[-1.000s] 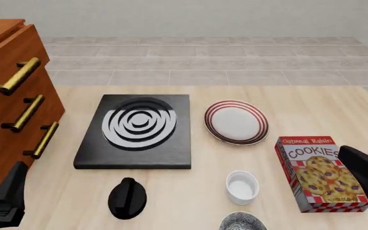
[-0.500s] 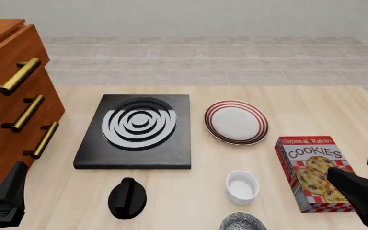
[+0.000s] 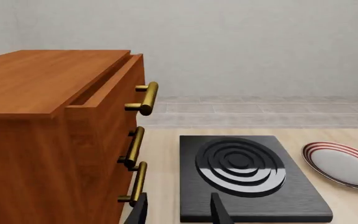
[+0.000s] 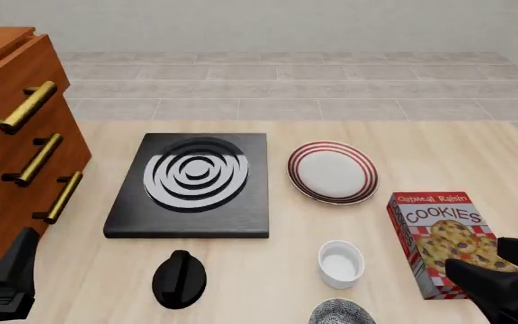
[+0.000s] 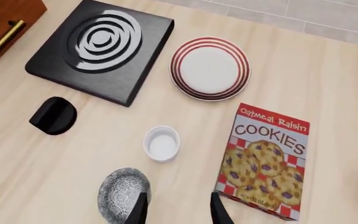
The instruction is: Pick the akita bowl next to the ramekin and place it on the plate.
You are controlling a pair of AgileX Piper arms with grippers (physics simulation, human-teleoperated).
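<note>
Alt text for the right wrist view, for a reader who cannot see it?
Open right gripper hovers to the right of the akita bowl; the white ramekin sits beside it. Around them: red-ringed plate, cookie box, black stove plate and black knob.

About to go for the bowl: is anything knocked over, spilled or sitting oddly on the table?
Nothing stands out. The akita bowl sits upright beside the ramekin, apart from it. The plate is bare, the cookie box lies flat, and the right pincer hangs open beside the bowl, touching nothing.
</note>
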